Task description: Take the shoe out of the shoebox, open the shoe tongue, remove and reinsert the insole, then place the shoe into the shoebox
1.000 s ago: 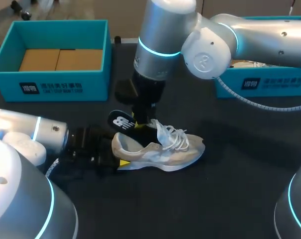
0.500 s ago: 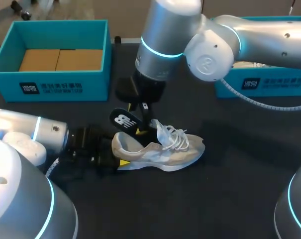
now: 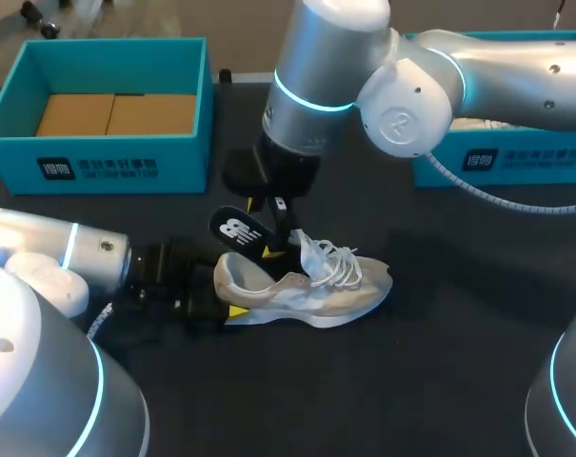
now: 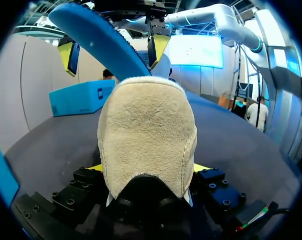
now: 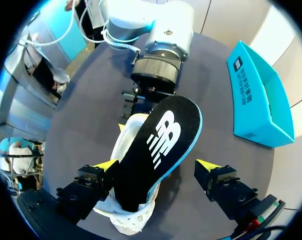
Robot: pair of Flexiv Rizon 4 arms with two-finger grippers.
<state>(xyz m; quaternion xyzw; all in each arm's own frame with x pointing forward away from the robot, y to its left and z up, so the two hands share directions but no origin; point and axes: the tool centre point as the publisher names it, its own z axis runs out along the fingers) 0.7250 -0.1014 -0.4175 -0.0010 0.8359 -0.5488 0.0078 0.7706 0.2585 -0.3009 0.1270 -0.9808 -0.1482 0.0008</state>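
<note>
1. The shoe (image 3: 307, 284) is clamped at its heel between the jaws of the left gripper (image 4: 148, 169), with the toe pointing away from them.
2. The insole (image 5: 158, 145) is seen standing half out of the shoe's opening, between the jaws of the right gripper (image 5: 157, 166). These jaws are spread apart: one tip is close against an insole edge and a gap is left at the other.
3. The insole is judged light, thin and floppy. It is best pinched across its flat faces near the raised heel end, or it may bend or slip.
4. The shoe's sides are judged soft and its heel stiffer, so the heel is considered a sound place to hold.
</note>
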